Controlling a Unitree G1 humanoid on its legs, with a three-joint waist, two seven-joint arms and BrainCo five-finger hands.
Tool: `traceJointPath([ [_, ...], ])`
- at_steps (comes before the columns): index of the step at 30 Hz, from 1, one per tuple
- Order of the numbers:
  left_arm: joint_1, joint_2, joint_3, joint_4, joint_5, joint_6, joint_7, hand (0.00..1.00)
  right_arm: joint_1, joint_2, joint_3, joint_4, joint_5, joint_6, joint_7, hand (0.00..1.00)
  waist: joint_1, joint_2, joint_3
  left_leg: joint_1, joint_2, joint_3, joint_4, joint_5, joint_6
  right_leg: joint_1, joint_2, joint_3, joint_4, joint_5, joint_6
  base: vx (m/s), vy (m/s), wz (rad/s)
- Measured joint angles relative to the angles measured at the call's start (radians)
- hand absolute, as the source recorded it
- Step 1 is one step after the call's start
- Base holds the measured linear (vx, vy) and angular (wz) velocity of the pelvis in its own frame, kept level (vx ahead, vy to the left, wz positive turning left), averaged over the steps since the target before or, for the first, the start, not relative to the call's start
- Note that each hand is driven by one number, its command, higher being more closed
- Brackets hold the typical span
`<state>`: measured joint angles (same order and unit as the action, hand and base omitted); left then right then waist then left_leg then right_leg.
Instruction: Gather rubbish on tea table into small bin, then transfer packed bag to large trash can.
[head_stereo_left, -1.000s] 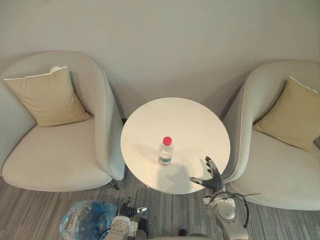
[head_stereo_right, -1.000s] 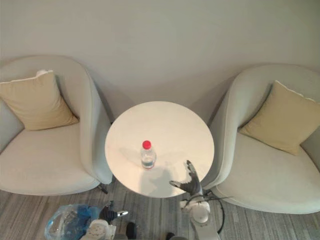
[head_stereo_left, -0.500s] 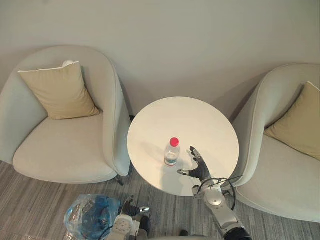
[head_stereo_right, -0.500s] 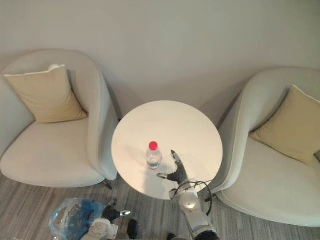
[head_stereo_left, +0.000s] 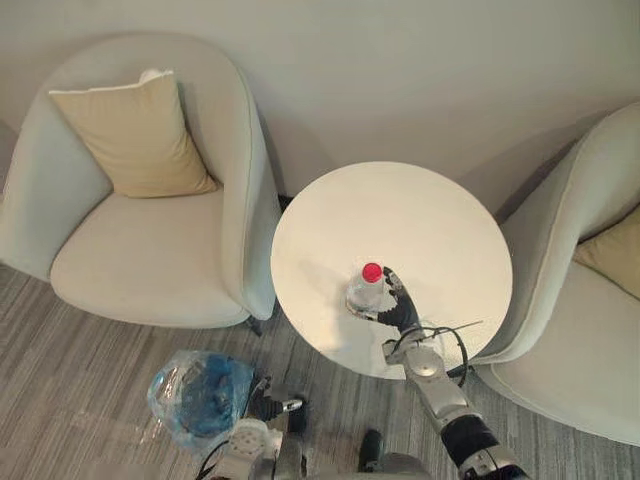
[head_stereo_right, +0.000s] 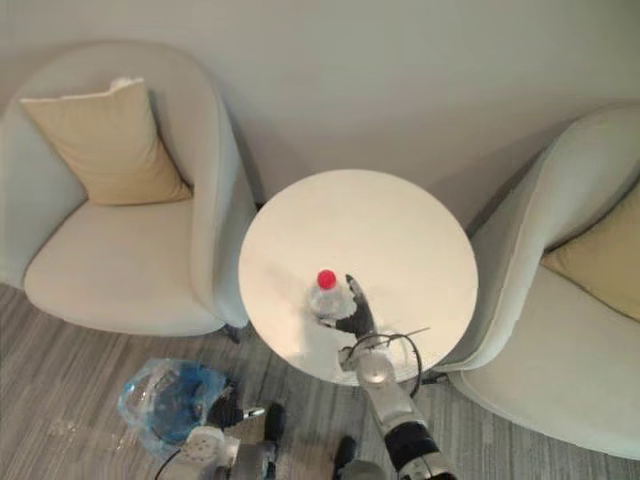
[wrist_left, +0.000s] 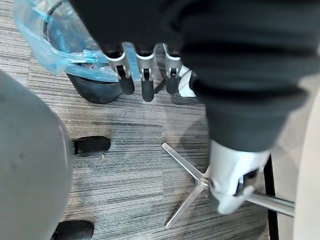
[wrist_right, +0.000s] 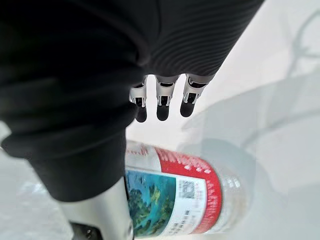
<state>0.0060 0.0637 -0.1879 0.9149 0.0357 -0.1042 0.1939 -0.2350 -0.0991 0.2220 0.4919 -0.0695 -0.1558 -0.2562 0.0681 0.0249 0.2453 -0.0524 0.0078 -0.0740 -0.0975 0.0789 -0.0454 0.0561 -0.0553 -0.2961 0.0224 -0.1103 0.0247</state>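
A clear water bottle (head_stereo_left: 367, 289) with a red cap stands upright on the round white tea table (head_stereo_left: 420, 220), near its front edge. My right hand (head_stereo_left: 399, 309) is right beside the bottle on its right, open, fingers (wrist_right: 161, 101) straight above the tabletop. In the right wrist view the bottle's label (wrist_right: 175, 195) sits between thumb and fingers, with nothing closed on it. My left hand (head_stereo_left: 264, 405) hangs low by the floor, open, fingers (wrist_left: 145, 80) straight, next to the small dark bin (head_stereo_left: 200, 395) lined with a blue plastic bag (wrist_left: 55, 40).
A beige armchair (head_stereo_left: 150, 250) with a tan cushion (head_stereo_left: 135, 135) stands left of the table, and another armchair (head_stereo_left: 580, 330) stands on the right. The table's metal star base (wrist_left: 190, 195) rests on grey striped carpet. A plain wall is behind.
My right hand has moved from the table's near right edge leftward to the bottle's side. The camera has also shifted, and the bottle stays upright in place.
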Motion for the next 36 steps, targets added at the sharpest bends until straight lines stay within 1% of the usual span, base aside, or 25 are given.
traceJointPath([
  [3,-0.008,0.000,0.005,-0.003,-0.001,0.000,0.000,0.00,-0.024,0.015,-0.021,0.000,0.004,0.000,-0.005,1.00,0.004,0.004,0.014,-0.028,0.000,-0.001,0.012,0.000,0.000,-0.025,-0.002,0.000,0.009,0.000,0.000,0.00,0.005,0.02],
  [4,-0.017,0.001,0.005,-0.004,-0.002,0.000,0.000,0.00,-0.038,0.016,-0.022,0.000,0.011,0.000,-0.012,1.00,0.008,0.006,0.029,-0.030,-0.001,-0.001,0.014,0.000,0.000,-0.026,-0.003,0.000,0.009,0.000,0.000,0.00,0.000,0.00],
  [5,-0.020,0.000,0.006,-0.008,-0.007,0.000,0.000,0.00,-0.044,0.017,-0.022,0.000,0.026,0.001,-0.021,1.00,0.018,0.007,0.032,-0.038,-0.002,-0.001,0.015,0.000,0.000,-0.034,-0.003,0.001,0.009,0.000,0.000,0.00,0.000,0.00],
  [11,-0.026,0.001,0.015,-0.023,-0.021,-0.002,0.000,0.00,-0.084,0.016,-0.031,0.011,0.071,0.003,-0.023,1.00,0.034,0.010,0.052,-0.059,-0.003,0.000,0.024,0.000,0.000,-0.059,-0.006,0.006,0.023,0.000,0.000,0.00,0.000,0.00],
  [14,-0.029,0.000,0.015,-0.024,-0.020,-0.002,0.000,0.00,-0.087,0.016,-0.032,0.047,0.082,0.013,-0.016,1.00,0.039,0.013,0.056,-0.062,-0.006,-0.001,0.031,-0.001,0.000,-0.059,-0.010,0.009,0.025,0.000,0.000,0.00,0.000,0.00],
  [20,-0.029,0.001,0.015,-0.024,-0.020,-0.001,0.000,0.00,-0.061,0.016,-0.031,0.017,0.091,0.011,0.006,1.00,0.039,0.014,0.056,-0.059,-0.007,0.001,0.034,-0.001,0.000,-0.058,-0.011,0.018,0.030,-0.001,0.001,-0.02,0.004,-0.02],
  [25,-0.028,0.001,0.016,-0.021,-0.018,0.001,-0.001,0.00,0.069,0.010,-0.033,-0.190,0.089,0.005,0.024,1.00,0.032,0.014,0.056,-0.044,-0.005,0.007,0.034,-0.001,0.000,-0.054,-0.015,0.034,0.042,-0.005,0.007,-0.03,0.005,-0.06],
  [30,-0.028,0.002,0.015,-0.017,-0.015,0.003,-0.002,0.00,0.162,0.009,-0.043,-0.314,0.076,-0.003,0.044,1.00,0.018,0.014,0.053,-0.017,-0.004,0.013,0.033,-0.001,0.001,-0.031,-0.017,0.043,0.042,-0.005,0.007,-0.02,0.001,-0.05],
  [34,-0.020,0.001,0.013,0.004,0.001,0.003,-0.004,0.00,0.230,0.009,-0.040,-0.385,0.067,-0.014,0.060,1.00,0.005,0.011,0.020,-0.002,-0.001,0.034,0.031,-0.002,0.001,-0.027,-0.016,0.067,0.041,-0.004,0.008,-0.03,0.002,-0.15],
  [36,-0.008,0.001,0.011,0.012,0.002,0.003,-0.004,0.00,0.261,0.008,-0.037,-0.424,0.029,-0.016,0.061,1.00,-0.008,0.011,0.000,0.007,-0.001,0.039,0.031,-0.003,0.002,-0.022,-0.015,0.076,0.040,-0.003,0.010,-0.03,0.002,-0.12],
])
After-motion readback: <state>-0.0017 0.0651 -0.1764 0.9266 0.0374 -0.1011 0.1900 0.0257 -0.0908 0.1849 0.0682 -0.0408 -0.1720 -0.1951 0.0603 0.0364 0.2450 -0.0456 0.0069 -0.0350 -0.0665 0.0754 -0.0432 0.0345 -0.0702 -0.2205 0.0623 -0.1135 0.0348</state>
